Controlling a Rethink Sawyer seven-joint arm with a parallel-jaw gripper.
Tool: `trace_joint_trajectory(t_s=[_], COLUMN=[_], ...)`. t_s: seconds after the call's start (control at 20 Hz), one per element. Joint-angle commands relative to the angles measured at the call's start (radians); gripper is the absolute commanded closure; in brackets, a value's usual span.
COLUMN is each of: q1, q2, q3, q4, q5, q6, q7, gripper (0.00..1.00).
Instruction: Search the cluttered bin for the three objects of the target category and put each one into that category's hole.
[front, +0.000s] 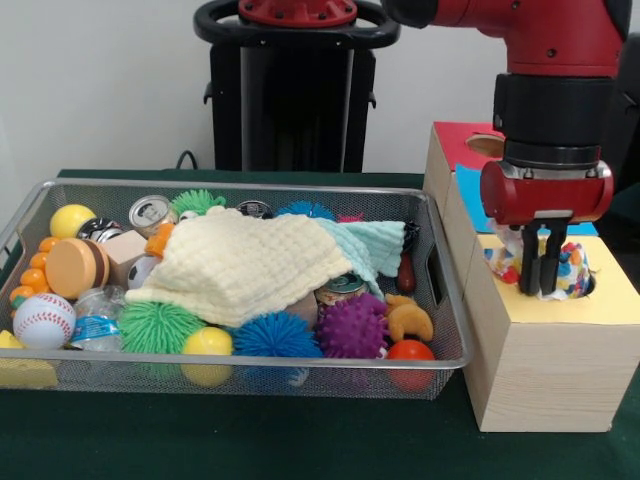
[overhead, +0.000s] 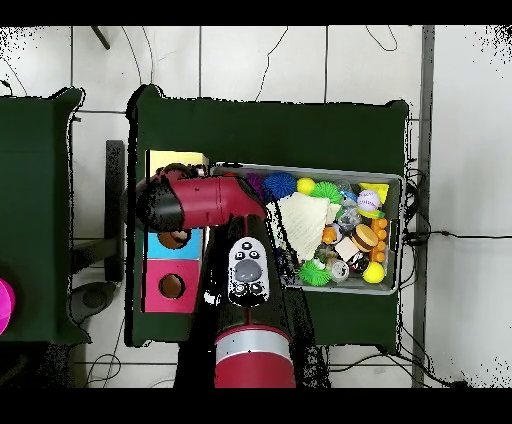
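dark green cloth covers the table (front: 250, 440), and on it we see a wire mesh bin (front: 440, 300) beside a wooden box (front: 545, 370) with yellow, blue and red tops. the gripper (front: 541, 290) hangs down at a slight tilt over the hole in the yellow section, and its black fingers (front: 528, 262) sit close together, pinched on a crinkly multicoloured wrapper (front: 572, 268) that fills the hole's mouth. the red section's hole (front: 487, 144) lies behind the arm. inside the bin we note a pale yellow waffle cloth (front: 240, 262) draped over the middle, with a mint cloth (front: 375, 243) beside it. around them lie a baseball (front: 43, 320), green spiky ball (front: 160, 327), blue spiky ball (front: 277, 335), purple spiky ball (front: 352, 327), yellow ball (front: 72, 219), toy croissant (front: 410, 320) and a can (front: 150, 212). from overhead, the red arm (overhead: 205, 200) reaches across to the box (overhead: 175, 160) beside the bin (overhead: 392, 235).
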Motion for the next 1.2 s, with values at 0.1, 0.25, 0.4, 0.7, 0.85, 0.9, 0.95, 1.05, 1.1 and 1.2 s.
trace_joint_trajectory(t_s=[0.1, 0.25, 0.4, 0.7, 0.85, 0.9, 0.95, 1.05, 1.1, 1.2], q1=[-0.100, -0.060, -0.040, -0.018, -0.010, -0.006, -0.004, 0.001, 0.004, 0.008], q2=[0.047, 0.052, 0.049, -0.005, -0.042, -0.053, -0.063, -0.076, -0.080, -0.077], q3=[0.180, 0.143, 0.110, 0.085, 0.074, 0.070, 0.069, 0.066, 0.064, 0.062], q4=[0.098, 0.045, 0.028, 0.050, 0.074, 0.082, 0.091, 0.093, 0.095, 0.099], q5=[0.024, 0.031, 0.021, 0.019, 0.021, 0.022, 0.022, 0.022, 0.022, 0.020], q6=[0.060, 0.216, 0.245, 0.285, 0.302, 0.305, 0.302, 0.301, 0.300, 0.289], q7=[0.041, 0.050, 0.064, 0.086, 0.097, 0.102, 0.106, 0.112, 0.115, 0.122], gripper=[1.00, 1.00, 1.00, 1.00, 1.00, 1.00, 1.00, 1.00, 1.00, 1.00])
